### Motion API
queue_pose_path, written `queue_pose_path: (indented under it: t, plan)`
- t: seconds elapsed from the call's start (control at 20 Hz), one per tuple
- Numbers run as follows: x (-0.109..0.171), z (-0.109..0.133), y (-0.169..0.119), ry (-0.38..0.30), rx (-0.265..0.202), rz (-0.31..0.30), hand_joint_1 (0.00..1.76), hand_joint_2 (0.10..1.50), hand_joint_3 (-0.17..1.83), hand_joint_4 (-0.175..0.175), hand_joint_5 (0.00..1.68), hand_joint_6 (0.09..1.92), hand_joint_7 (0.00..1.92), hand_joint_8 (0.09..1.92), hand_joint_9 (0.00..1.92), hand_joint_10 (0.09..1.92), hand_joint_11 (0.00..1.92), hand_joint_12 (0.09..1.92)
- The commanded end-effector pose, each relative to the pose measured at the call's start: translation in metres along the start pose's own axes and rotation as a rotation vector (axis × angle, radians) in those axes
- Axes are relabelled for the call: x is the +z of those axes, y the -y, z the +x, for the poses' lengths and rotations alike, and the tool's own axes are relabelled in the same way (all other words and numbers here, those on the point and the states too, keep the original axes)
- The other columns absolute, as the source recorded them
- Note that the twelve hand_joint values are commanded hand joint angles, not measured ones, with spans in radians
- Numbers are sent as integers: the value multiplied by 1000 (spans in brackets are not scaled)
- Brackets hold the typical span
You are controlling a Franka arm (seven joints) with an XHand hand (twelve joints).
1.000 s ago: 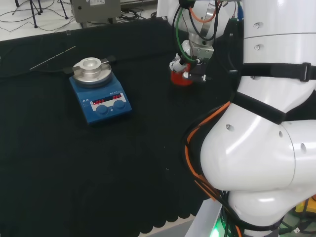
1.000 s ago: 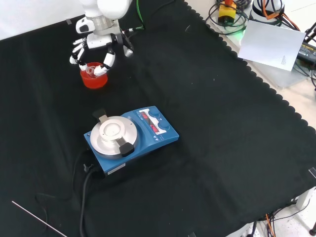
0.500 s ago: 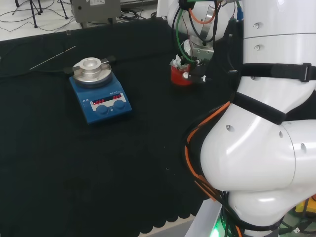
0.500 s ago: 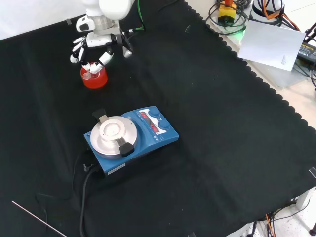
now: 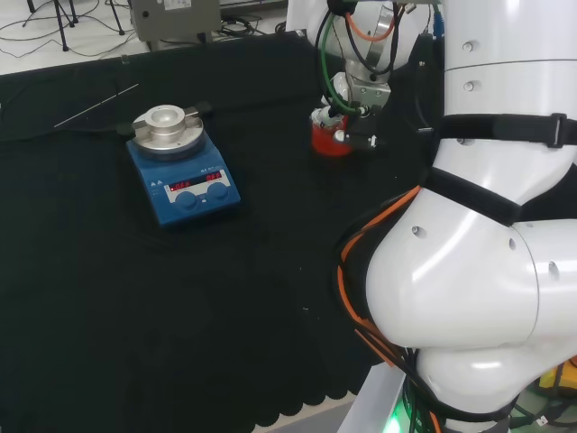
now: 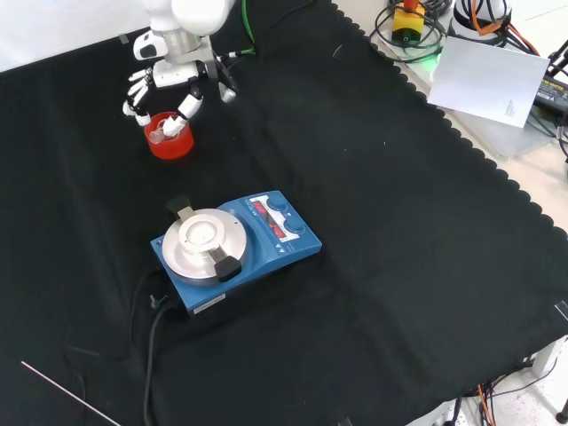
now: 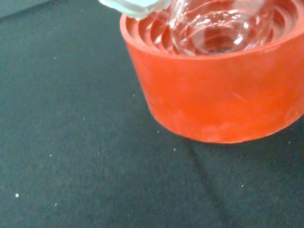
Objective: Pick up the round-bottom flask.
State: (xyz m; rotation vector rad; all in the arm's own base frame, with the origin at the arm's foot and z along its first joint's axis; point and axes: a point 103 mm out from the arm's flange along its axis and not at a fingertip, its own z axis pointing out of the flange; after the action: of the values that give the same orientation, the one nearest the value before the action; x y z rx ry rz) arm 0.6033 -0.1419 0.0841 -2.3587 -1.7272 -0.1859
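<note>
A red ribbed stand (image 6: 169,145) sits on the black cloth at the upper left of the front view, and in the head view the stand (image 5: 330,142) lies just left of the arm. The clear round-bottom flask (image 7: 221,23) rests with its bulb in the stand, and its neck (image 6: 165,133) leans to one side. The hand (image 6: 170,76) hangs right over it, fingers (image 6: 187,106) curled down round the neck. In the head view the hand (image 5: 352,106) covers most of the flask. A pale fingertip (image 7: 135,5) touches the glass at the stand's rim.
A blue stirrer plate (image 6: 235,244) with a round metal top stands nearer in the front view, its black cable (image 6: 151,342) trailing off. A thin rod (image 6: 67,395) lies at the lower left. Beyond the cloth's scalloped edge lie paper (image 6: 493,80) and cables.
The hand's fingers have drawn in from around the stand's rim onto the flask's neck. The hand has shifted slightly left in the front view. The stand has stayed put.
</note>
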Motion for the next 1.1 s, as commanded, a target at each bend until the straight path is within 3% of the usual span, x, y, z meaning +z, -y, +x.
queue_pose_path:
  t: [0.05,0.4,0.75,1.1]
  plan:
    - [7,6,0,5,-31,40,925,916,21,-54,532,784,304,635,492,631,89,1326]
    - [13,14,1,29,-27,33,918,902,27,-51,522,756,286,648,472,655,72,1341]
    - [16,14,0,42,-17,31,936,905,35,-38,625,787,296,655,478,662,74,1341]
    - [13,-2,-6,38,-7,14,973,903,65,-28,715,768,325,661,504,665,101,1338]
